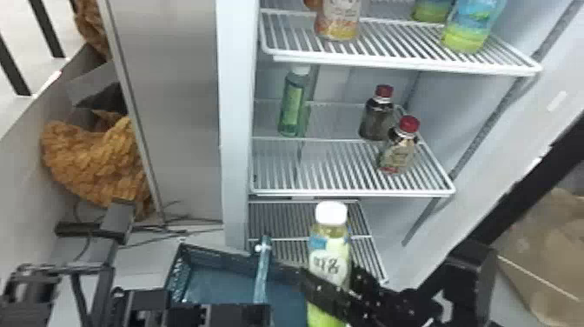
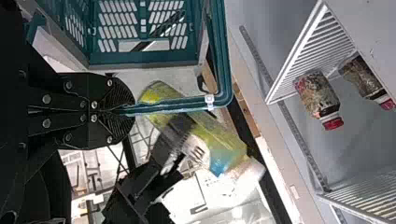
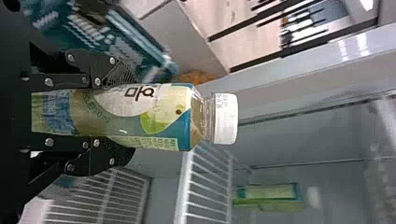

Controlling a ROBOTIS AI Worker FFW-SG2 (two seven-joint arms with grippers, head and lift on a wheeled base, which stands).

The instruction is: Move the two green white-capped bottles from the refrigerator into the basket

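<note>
Right claw point(image 1: 329, 273) was clamped on one green bottle point(image 1: 333, 237), white cap up, near the basket point(image 1: 177, 265); can't tell if it was over the basket or just beside it. Left claw point(image 1: 237, 315) was clamped on the basket's handle point(image 1: 262, 278). Other green bottle point(image 1: 292, 106) stood upright in the fridge point(image 1: 237, 130), left side of the middle shelf point(image 1: 347, 191). Two red-capped bottles point(image 1: 396, 152) stood on that shelf's right side, more bottles point(image 1: 467, 30) one shelf up.

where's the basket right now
Low in the head view, the basket is just left of the bottle in the right gripper; in the left wrist view, the left gripper holds its handle.
</note>
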